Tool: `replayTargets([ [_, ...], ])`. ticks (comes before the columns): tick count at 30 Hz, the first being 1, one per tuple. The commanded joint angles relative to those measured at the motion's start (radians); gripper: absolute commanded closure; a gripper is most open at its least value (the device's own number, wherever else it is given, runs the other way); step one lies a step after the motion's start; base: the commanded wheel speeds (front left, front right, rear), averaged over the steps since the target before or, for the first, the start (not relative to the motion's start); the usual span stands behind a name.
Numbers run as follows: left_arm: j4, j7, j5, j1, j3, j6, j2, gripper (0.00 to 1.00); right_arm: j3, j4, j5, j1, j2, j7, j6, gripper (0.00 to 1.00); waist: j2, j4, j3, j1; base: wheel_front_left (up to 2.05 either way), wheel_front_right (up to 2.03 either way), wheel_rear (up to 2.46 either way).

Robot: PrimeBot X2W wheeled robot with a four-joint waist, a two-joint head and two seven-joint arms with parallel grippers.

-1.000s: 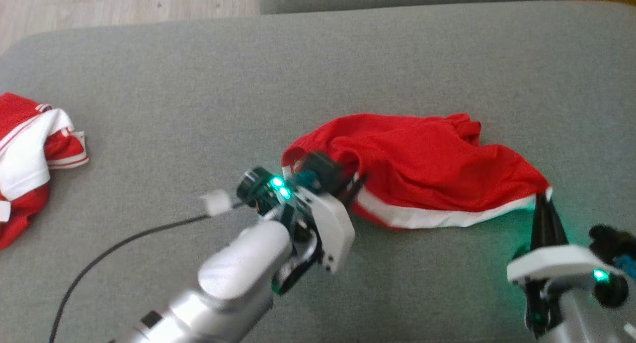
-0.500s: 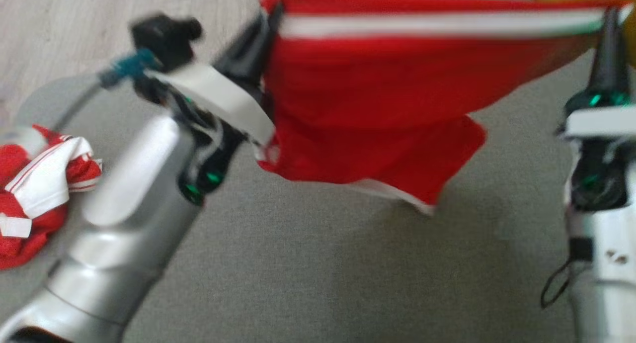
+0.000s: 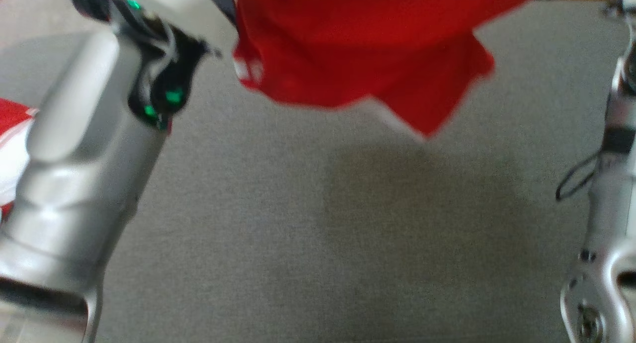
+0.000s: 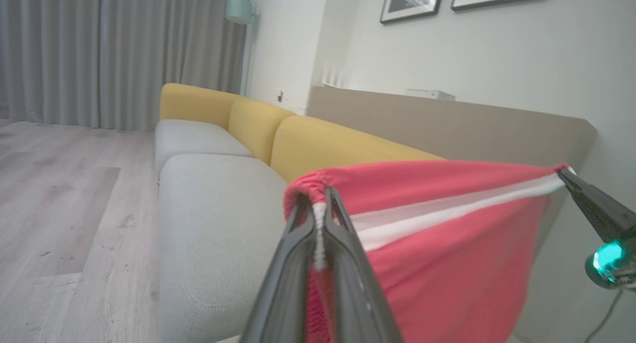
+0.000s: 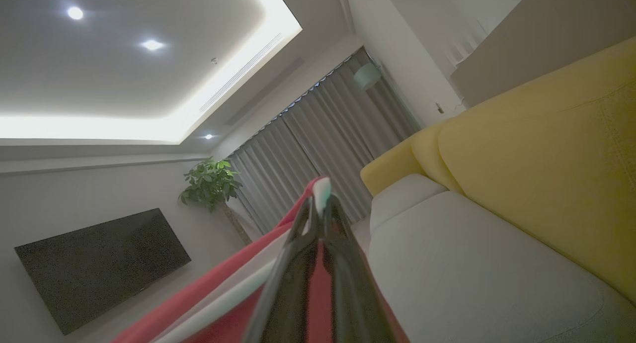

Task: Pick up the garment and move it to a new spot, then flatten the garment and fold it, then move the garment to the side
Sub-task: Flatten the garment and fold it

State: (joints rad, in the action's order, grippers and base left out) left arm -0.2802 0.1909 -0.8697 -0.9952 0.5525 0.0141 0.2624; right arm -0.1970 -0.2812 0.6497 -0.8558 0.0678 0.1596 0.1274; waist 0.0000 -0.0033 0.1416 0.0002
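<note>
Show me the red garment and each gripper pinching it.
red garment [image 4: 447, 253], left wrist view, on the hanging red cloth below the white stripe.
left gripper [image 4: 318, 200], left wrist view, between its fingertips at the gathered edge.
right gripper [image 5: 321, 204], right wrist view, between its fingertips at the white-striped edge.

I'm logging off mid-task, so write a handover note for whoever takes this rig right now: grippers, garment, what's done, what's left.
Left gripper: shut on the red garment at its gathered corner.
Right gripper: shut on the other end of the white-striped edge.
The red garment hangs stretched between them, above the grey cushion.
Done: pickup. Left: set it down at a new spot, flatten, fold, move aside.
</note>
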Motion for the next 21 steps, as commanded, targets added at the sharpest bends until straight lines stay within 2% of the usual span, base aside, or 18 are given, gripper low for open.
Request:
replayTargets([
  [1,-0.008,-0.046,0.01,-0.096,-0.075,0.012,0.024,1.0,0.032,0.013,-0.016,-0.101,-0.011,-0.034,0.003,1.0,0.0,-0.029,0.069,-0.0002,0.0,0.0,0.0],
  [6,-0.148,-0.248,0.042,-0.23,-0.148,-0.008,-0.012,1.0,0.11,-0.087,-0.011,-0.306,-0.015,-0.225,0.003,1.0,0.0,-0.074,0.159,-0.0002,0.0,0.0,0.0],
  [9,-0.202,-0.39,0.097,-0.306,-0.151,-0.06,-0.018,1.0,0.157,-0.116,0.026,-0.4,-0.007,-0.357,0.003,1.0,0.0,-0.088,0.194,-0.0002,0.0,0.0,0.0],
  [12,-0.216,-0.444,0.118,-0.352,-0.191,-0.09,-0.037,1.0,0.171,-0.121,0.081,-0.442,0.013,-0.408,0.003,1.0,0.0,-0.093,0.221,-0.0002,0.0,0.0,0.0],
  [16,-0.236,-0.452,0.103,-0.292,-0.252,-0.12,-0.069,1.0,0.203,-0.15,0.137,-0.381,0.039,-0.419,0.003,1.0,0.0,-0.094,0.242,-0.0002,0.0,0.0,0.0],
  [21,-0.295,-0.452,0.073,-0.066,-0.246,-0.141,-0.103,1.0,0.265,-0.19,0.208,-0.176,0.054,-0.421,0.003,1.0,0.0,-0.086,0.242,-0.0002,0.0,0.0,0.0],
])
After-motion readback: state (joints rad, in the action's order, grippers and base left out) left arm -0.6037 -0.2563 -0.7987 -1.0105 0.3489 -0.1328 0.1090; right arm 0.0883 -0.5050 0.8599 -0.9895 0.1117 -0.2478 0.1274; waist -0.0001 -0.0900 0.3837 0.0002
